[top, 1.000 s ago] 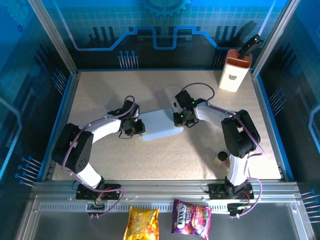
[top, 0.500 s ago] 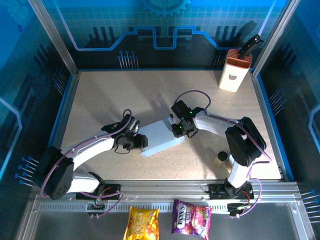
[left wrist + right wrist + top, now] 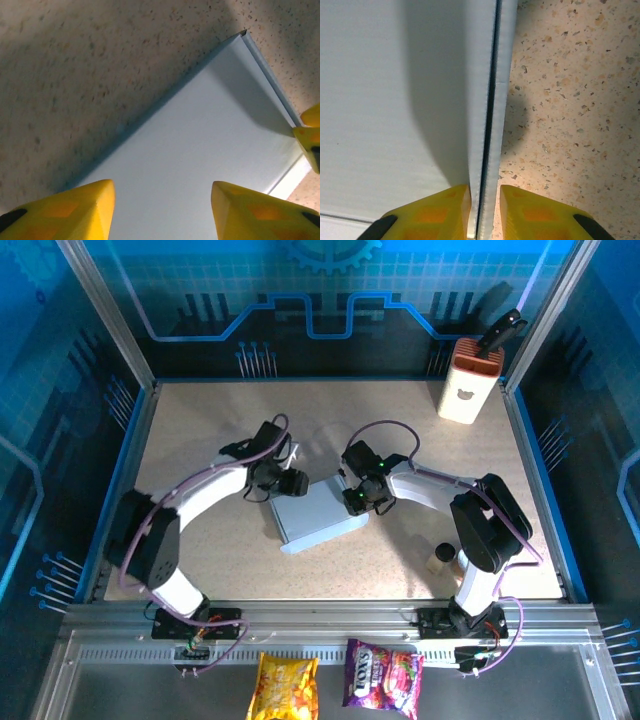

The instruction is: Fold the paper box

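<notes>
On the table (image 3: 200, 430), at its middle, the paper box (image 3: 318, 515) lies closed (finishing, I judge). My left tool (image 3: 162, 197) hangs open, and my right tool (image 3: 485, 195) sits astride its edge, grip unclear. Next I'd press it flat.

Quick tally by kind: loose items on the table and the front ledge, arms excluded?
Paper box: 1
Snack bags: 2, the yellow bag and the purple bag
Tall white-and-orange container: 1
Black-handled item sticking out of that container: 1
Small cylinders: 2
Total: 7
</notes>
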